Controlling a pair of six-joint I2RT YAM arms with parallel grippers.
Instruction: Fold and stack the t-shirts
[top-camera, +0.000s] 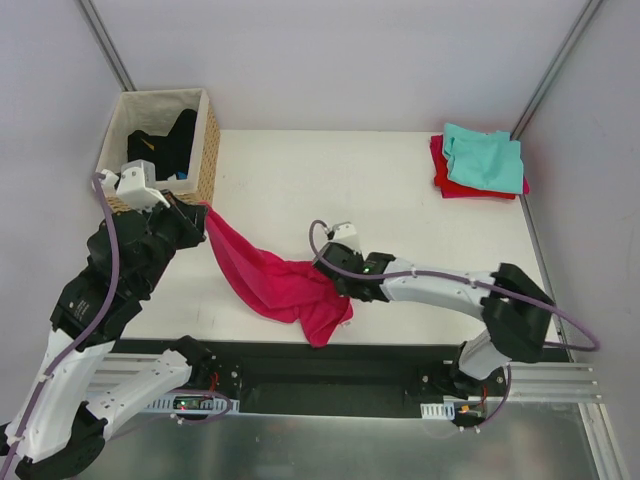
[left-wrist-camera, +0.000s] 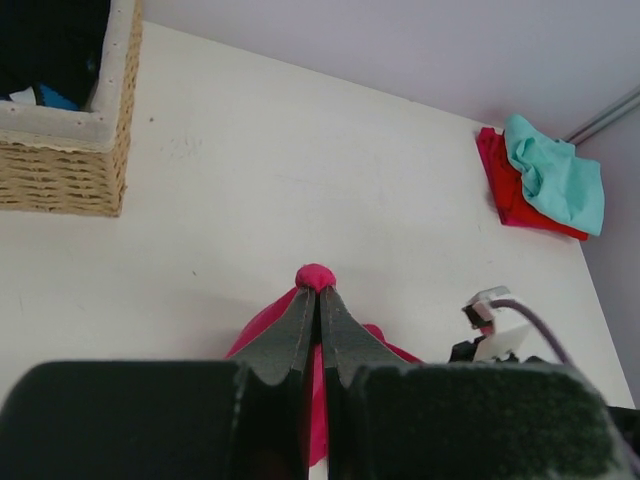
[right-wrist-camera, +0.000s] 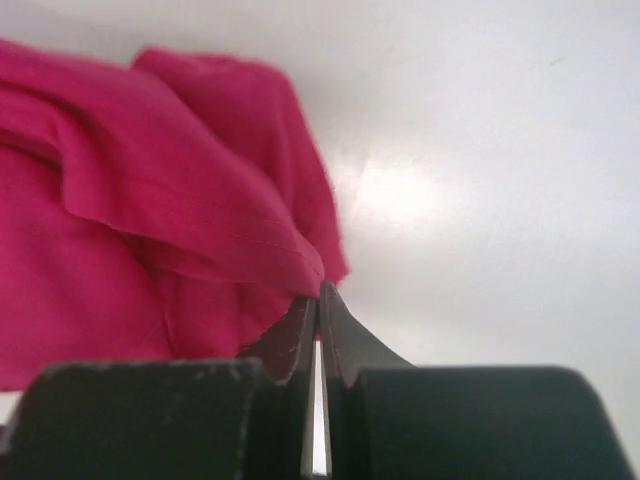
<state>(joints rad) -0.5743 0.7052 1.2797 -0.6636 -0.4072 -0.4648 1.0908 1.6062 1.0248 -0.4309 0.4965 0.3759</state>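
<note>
The left pincer (left-wrist-camera: 317, 292) is clamping shut on a corner of the magenta t-shirt (top-camera: 272, 278), with a small nub of cloth poking out past its tips. It is holding that corner raised just beside the wicker basket (top-camera: 211, 150). From there the shirt is draping down across the worktop (top-camera: 350, 190) towards the near edge, bunched and unfolded. The right pincer (right-wrist-camera: 318, 296) is sitting closed at the shirt's right-hand end, apparently nipping a hemmed edge, though its close, blurred view is not showing how much cloth is caught. The teal t-shirt (top-camera: 485, 160) is lying folded on the red t-shirt (top-camera: 442, 182) at the far right corner. The cotton is looking light, limp and quick to sag. I am therefore judging corners and stitched seams the best places to take hold, with both pincers drawing the cloth taut before spreading it flat.
</note>
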